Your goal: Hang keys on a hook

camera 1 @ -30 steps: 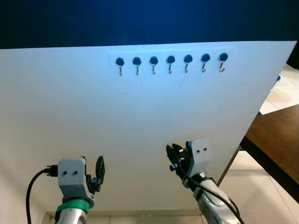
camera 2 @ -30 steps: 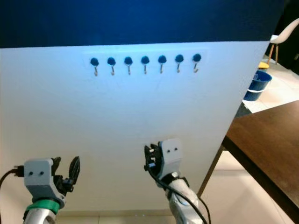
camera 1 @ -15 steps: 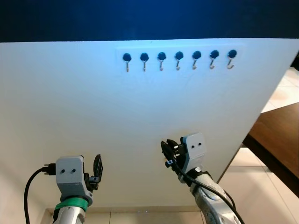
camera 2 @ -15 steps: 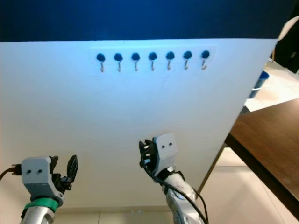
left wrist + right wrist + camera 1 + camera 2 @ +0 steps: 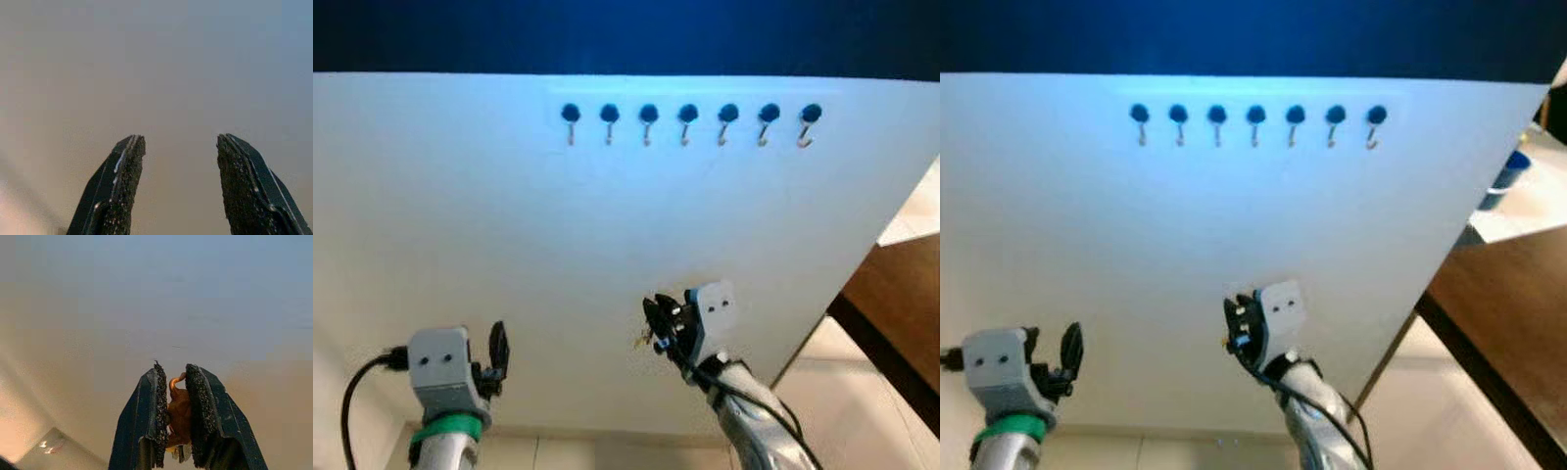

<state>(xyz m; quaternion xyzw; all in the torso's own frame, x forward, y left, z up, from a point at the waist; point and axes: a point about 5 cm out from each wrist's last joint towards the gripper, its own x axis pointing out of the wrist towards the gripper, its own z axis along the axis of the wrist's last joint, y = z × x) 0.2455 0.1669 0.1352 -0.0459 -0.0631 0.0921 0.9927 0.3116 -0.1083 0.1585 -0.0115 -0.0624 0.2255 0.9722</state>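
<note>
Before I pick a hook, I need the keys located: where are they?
The keys are pinched in the right tool, low before the white board, well below the row of hooks near its top.

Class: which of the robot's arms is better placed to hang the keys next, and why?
Right. The right gripper is shut on the keys below the hooks; the left gripper is open and empty.

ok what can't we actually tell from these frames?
- Keys: right wrist view, mostly hidden between the right gripper fingers; count and shape unclear.
- Hooks: eye views, too small to judge how far they open.
- Table: cut off by the right edge.
- Left gripper: open, wall ahead is featureless.
</note>
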